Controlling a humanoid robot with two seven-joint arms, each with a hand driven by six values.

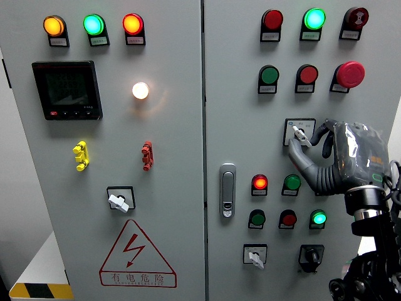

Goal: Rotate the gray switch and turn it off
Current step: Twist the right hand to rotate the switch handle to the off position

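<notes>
Right hand (pixel 326 157) at panel's right edge, fingers curled, thumb and finger pinching gray switch (pixel 300 133). Grip looks set; twist w/ wrist, keep pinch centred on lever.

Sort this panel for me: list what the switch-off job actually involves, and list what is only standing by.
In the job:
- gray switch, right door
- right robot hand, fingers at its knob

Standing by:
- red mushroom button
- door handle
- display meter
- white lamp, lit
- yellow lever and red lever
- warning triangle
</notes>
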